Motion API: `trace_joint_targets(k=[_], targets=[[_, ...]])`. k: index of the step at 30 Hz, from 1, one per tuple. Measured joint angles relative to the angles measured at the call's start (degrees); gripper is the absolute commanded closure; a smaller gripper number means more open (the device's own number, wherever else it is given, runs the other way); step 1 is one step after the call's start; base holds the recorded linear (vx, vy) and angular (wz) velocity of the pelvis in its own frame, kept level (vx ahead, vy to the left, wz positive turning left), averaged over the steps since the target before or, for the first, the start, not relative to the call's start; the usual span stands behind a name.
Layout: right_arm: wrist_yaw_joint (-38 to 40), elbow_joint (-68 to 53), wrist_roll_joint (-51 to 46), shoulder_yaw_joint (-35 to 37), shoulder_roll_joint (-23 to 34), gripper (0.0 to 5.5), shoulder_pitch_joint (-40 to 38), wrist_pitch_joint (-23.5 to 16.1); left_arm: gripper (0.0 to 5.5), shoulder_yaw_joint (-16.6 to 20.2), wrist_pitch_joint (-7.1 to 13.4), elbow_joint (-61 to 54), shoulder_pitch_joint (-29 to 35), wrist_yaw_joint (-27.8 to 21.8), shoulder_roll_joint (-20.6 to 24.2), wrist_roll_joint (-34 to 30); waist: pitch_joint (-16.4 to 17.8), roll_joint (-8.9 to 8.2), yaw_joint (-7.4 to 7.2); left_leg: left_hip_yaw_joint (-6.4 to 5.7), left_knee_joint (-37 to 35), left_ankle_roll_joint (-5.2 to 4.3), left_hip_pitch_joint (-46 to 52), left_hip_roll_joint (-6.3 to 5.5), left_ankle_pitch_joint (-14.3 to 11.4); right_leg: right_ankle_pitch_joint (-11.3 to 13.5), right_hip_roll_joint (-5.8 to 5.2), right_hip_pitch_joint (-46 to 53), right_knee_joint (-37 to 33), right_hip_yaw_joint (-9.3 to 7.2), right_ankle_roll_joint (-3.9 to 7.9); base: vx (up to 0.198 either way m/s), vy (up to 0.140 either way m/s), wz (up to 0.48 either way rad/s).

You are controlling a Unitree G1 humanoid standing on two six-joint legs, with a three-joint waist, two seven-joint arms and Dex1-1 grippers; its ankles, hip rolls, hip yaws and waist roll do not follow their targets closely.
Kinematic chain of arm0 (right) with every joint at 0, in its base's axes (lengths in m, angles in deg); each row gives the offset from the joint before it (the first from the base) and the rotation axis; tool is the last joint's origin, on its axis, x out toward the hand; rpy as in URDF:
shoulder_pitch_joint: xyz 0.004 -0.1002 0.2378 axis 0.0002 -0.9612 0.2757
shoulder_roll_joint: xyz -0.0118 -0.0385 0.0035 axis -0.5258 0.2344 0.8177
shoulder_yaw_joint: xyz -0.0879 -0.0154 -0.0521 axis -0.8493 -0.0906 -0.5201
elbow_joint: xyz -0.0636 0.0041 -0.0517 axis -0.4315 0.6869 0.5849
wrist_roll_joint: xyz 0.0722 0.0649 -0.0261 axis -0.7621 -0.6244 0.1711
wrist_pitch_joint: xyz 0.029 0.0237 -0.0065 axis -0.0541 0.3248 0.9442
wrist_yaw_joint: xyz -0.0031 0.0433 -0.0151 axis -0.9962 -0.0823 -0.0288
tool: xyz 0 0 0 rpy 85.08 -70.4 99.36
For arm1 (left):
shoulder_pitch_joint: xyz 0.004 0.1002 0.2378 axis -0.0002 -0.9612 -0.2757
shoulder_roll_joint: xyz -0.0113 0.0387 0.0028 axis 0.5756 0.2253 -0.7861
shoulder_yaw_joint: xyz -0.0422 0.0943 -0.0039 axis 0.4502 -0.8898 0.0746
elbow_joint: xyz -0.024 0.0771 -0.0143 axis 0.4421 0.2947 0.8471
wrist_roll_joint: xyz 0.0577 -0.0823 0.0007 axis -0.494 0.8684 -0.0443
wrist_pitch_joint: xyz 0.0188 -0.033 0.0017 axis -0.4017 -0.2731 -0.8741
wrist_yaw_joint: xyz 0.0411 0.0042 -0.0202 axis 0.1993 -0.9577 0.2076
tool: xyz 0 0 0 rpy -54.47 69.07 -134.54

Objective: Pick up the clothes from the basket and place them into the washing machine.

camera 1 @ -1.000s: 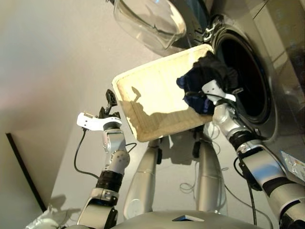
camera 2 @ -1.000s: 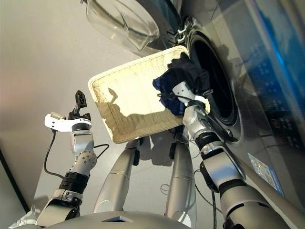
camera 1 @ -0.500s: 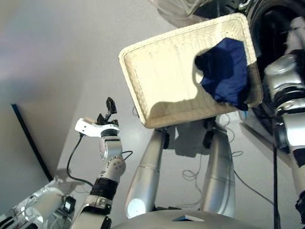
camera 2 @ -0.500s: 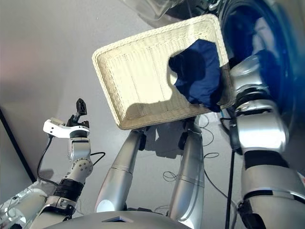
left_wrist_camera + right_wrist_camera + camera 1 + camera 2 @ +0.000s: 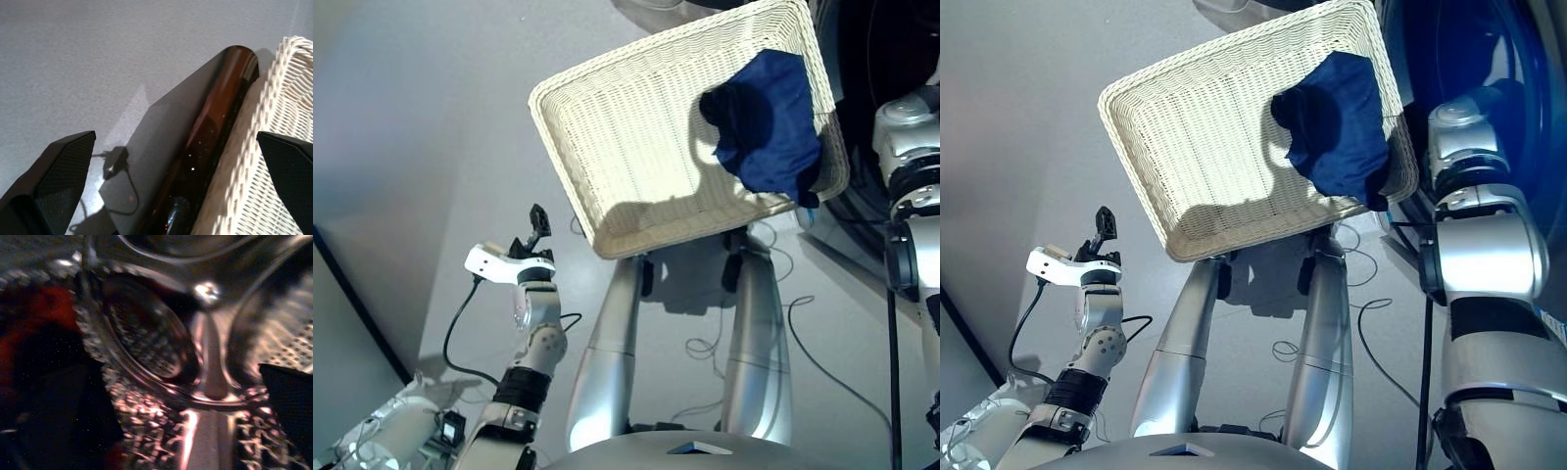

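While the right arm reaches into the washing machine (image 5: 1489, 59) at the frame's upper right, its wrist view shows the perforated drum with coral-red garment (image 5: 34, 318) and dark cloth inside. Whether those fingers are parted I cannot tell. To do this well, the load should drop deep, clear of the door seal. The navy garment (image 5: 769, 122) lies in the wicker basket (image 5: 607, 127), upper centre. The left gripper (image 5: 532, 231), lower left, is spread wide and empty.
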Motion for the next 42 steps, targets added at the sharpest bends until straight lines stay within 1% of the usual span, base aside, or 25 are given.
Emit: trace_joint_targets(k=[4,5,7,8,10,11,13,14,16,17,19,21,23,24,26,27,29,30,32,35,36,39,40,41,42], targets=[[-4.5,-4.5,-2.9,0.6,-3.0,0.00,-7.6,-4.3,0.00,0.0,0.0,3.7,0.2,-0.3,0.0,-0.1,-0.1,-0.97,-0.19,-0.14,-1.9,-0.15,3.9,0.34,0.0,0.0,0.00,3.8,-1.7,-0.14,0.11,-0.006,-0.032,-0.014],[-5.5,-5.1,-3.9,0.6,-4.1,0.00,-9.8,-5.2,0.00,0.1,-0.1,4.9,0.1,-0.2,0.0,-0.1,-0.3,-1.31,-0.45,-0.18,-3.2,0.00,5.4,0.43,0.1,0.1,-0.01,5.2,-2.8,-0.24,0.16,-0.012,-0.055,-0.016],[-8.3,-6.2,-5.6,0.5,-6.7,0.00,-13.9,-6.7,0.00,1.0,-0.1,7.8,-0.2,-0.3,0.0,-0.2,-1.0,-2.59,-1.07,-0.11,-6.5,0.25,8.1,0.69,0.5,0.1,-0.01,7.6,-5.5,-0.60,0.29,-0.002,-0.028,-0.008],[-9.6,-7.0,-6.0,0.5,-7.7,0.00,-15.9,-7.6,0.00,1.4,-0.2,9.0,-0.2,-0.3,0.0,-0.2,-1.2,-3.05,-1.08,-0.15,-8.2,0.17,9.3,0.92,1.0,0.4,-0.04,8.7,-6.9,-1.22,0.62,-0.011,-0.055,0.005],[-12.5,-7.1,-6.2,0.4,-9.0,0.00,-18.9,-8.4,0.00,2.2,-0.5,10.8,0.0,-0.4,0.0,-0.6,-1.6,-3.88,-1.21,-0.32,-11.3,-0.16,11.5,1.13,2.6,0.5,-0.06,10.4,-8.6,-1.53,0.80,0.000,0.000,0.000],[-13.8,-7.2,-6.3,0.2,-9.4,0.00,-19.9,-8.6,0.00,2.3,-0.5,11.5,0.1,-0.4,0.0,-1.5,-1.8,-4.15,-1.17,-0.26,-12.5,-0.38,12.3,1.20,3.1,0.9,-0.06,11.1,-9.1,-1.59,0.72,0.000,0.000,0.000],[-18.1,-7.5,-7.4,-0.5,-9.7,0.00,-21.4,-9.4,0.00,2.4,-0.8,13.4,0.7,-1.4,0.0,-2.6,-1.9,-4.38,-0.92,-0.33,-14.4,-0.51,13.6,1.40,3.7,1.5,-0.02,12.1,-10.4,-1.95,0.11,0.000,0.000,0.000],[-20.1,-7.5,-8.2,-1.3,-9.8,0.00,-21.5,-9.6,0.00,2.8,-1.2,13.9,0.8,-1.7,-0.1,-2.6,-1.9,-4.37,-0.94,-0.39,-15.4,-0.49,14.0,1.61,4.3,1.8,0.09,12.7,-11.2,-2.52,-0.36,0.000,0.000,0.000],[-24.2,-7.9,-10.6,-2.2,-10.3,0.00,-21.4,-10.0,0.00,3.4,-1.4,14.6,1.2,-2.5,-0.1,-2.7,-1.9,-4.36,-0.75,-0.48,-16.5,-0.68,14.5,1.87,4.5,1.9,0.24,13.1,-12.1,-2.81,-0.48,0.000,0.000,0.000],[-26.5,-7.9,-12.3,-2.5,-10.7,0.00,-21.4,-10.1,0.00,3.4,-1.5,15.2,1.7,-2.8,-0.1,-2.7,-1.9,-4.36,-0.65,-0.50,-16.8,-0.71,14.6,1.87,4.6,2.1,0.24,13.1,-12.1,-2.86,-0.76,0.000,0.000,0.000],[-30.8,-7.8,-14.6,-4.8,-11.1,0.00,-21.5,-10.0,0.00,3.3,-2.3,15.9,2.8,-3.7,-0.2,-2.7,-1.9,-4.35,0.19,-0.47,-16.9,-0.75,14.6,1.86,4.6,2.1,0.24,13.0,-12.1,-2.99,-1.09,0.000,0.000,0.000],[-33.7,-7.8,-15.8,-6.0,-12.0,0.00,-21.4,-10.0,0.00,3.3,-2.6,16.1,3.5,-4.6,-0.3,-2.7,-1.9,-4.32,0.87,-0.51,-16.9,-0.76,14.5,1.89,4.6,2.0,0.31,12.8,-12.1,-3.03,-1.09,0.000,0.000,0.000],[-35.6,-7.7,-17.5,-6.1,-13.6,0.00,-21.1,-10.0,0.00,3.3,-2.7,16.3,3.7,-4.8,-0.3,-2.7,-2.0,-4.27,1.08,-0.51,-16.8,-0.76,14.1,1.76,4.6,1.5,0.35,12.4,-11.9,-3.02,-0.64,0.000,0.000,0.000],[-36.2,-7.6,-18.2,-6.1,-14.2,0.00,-20.9,-10.0,0.00,3.2,-2.7,16.4,3.7,-4.8,-0.3,-2.7,-2.1,-4.20,1.30,-0.50,-16.5,-0.84,13.3,1.69,4.5,1.3,0.39,11.7,-11.5,-2.99,-0.59,0.000,0.000,0.000],[-37.5,-6.8,-19.7,-6.0,-14.4,0.00,-20.0,-10.0,0.00,3.0,-3.0,16.8,4.3,-5.3,-0.3,-2.7,-2.1,-4.14,2.24,-0.57,-14.6,-0.97,10.8,1.42,4.3,0.9,0.16,9.1,-9.6,-2.88,-0.90,0.000,0.000,0.000],[-37.8,-6.0,-20.1,-6.0,-14.5,0.00,-19.5,-9.9,0.00,2.9,-3.4,16.8,4.5,-5.4,-0.3,-2.7,-2.1,-4.04,2.76,-0.57,-13.4,-1.15,9.5,1.07,4.1,0.6,0.05,7.7,-8.3,-2.91,-0.93,0.000,0.000,0.000],[-38.0,-5.8,-20.4,-5.9,-14.5,0.00,-19.3,-9.9,0.00,2.2,-3.8,17.1,4.5,-5.5,-0.3,-2.8,-2.1,-3.92,3.83,-0.70,-10.2,-1.36,7.0,0.86,3.1,-0.2,-0.06,5.4,-5.5,-2.86,-1.24,0.000,0.000,0.000],[-38.2,-5.1,-20.5,-5.9,-14.6,0.00,-18.9,-9.9,0.00,1.8,-3.8,17.1,4.4,-5.6,-0.3,-3.0,-2.0,-3.77,4.08,-0.70,-8.6,-1.33,5.9,0.71,2.5,-0.7,-0.16,4.3,-3.9,-2.80,-1.30,0.000,0.000,0.000],[-38.3,-3.6,-21.0,-5.7,-14.9,0.00,-17.7,-9.8,0.00,1.5,-3.8,17.0,4.4,-5.6,-0.1,-3.9,-1.7,-3.35,4.44,-0.75,-5.8,-1.32,3.7,0.74,1.4,-1.5,-0.39,2.4,-1.4,-2.44,-1.57,0.000,0.000,0.000],[-38.3,-2.3,-21.3,-5.7,-14.6,0.00,-15.6,-9.8,0.00,0.4,-3.8,17.0,4.4,-5.8,0.2,-4.2,-1.0,-2.62,4.68,-0.73,-3.6,-1.82,1.4,0.65,1.1,-1.5,-0.51,0.0,0.6,-2.12,-1.62,0.000,0.000,0.000],[-38.3,-2.1,-21.3,-5.7,-14.4,0.00,-14.9,-9.8,0.00,0.2,-3.8,16.9,4.4,-5.8,0.3,-4.2,-0.6,-2.56,4.87,-0.66,-2.7,-1.93,0.3,0.75,1.0,-1.6,-0.48,-1.1,1.4,-1.94,-1.83,0.000,0.000,0.000],[-38.2,-1.9,-21.3,-5.7,-13.7,0.00,-12.3,-10.1,0.00,-0.4,-3.8,16.2,4.5,-5.7,0.5,-5.0,1.5,-2.31,4.94,-0.57,-1.8,-1.93,-1.6,0.72,1.0,-1.7,-0.25,-3.4,2.5,-1.58,-1.82,0.000,0.000,0.000],[-38.2,-1.9,-21.3,-5.7,-13.5,0.00,-11.4,-10.9,0.00,-0.4,-3.8,15.9,4.6,-5.7,0.5,-5.1,1.8,-2.34,4.84,-0.59,-1.4,-1.94,-2.5,0.56,1.0,-1.7,-0.26,-4.3,3.1,-1.54,-1.82,0.000,0.000,0.000],[-38.2,-1.9,-21.2,-5.7,-13.4,0.50,-10.6,-11.2,0.00,-0.5,-3.8,15.7,4.6,-5.5,0.7,-5.2,2.0,-2.33,4.75,-0.76,-0.8,-1.93,-3.2,0.56,1.0,-1.7,-0.16,-5.0,3.4,-1.62,-1.82,0.000,0.000,0.000],[-38.1,-1.5,-21.1,-5.7,-13.5,5.50,-9.4,-11.1,0.00,-0.7,-3.8,15.4,4.6,-5.3,0.9,-5.2,2.1,-2.30,4.56,-0.93,-0.6,-1.94,-3.9,0.52,1.0,-1.7,-0.10,-5.7,3.5,-1.65,-1.82,0.000,0.000,0.000]])
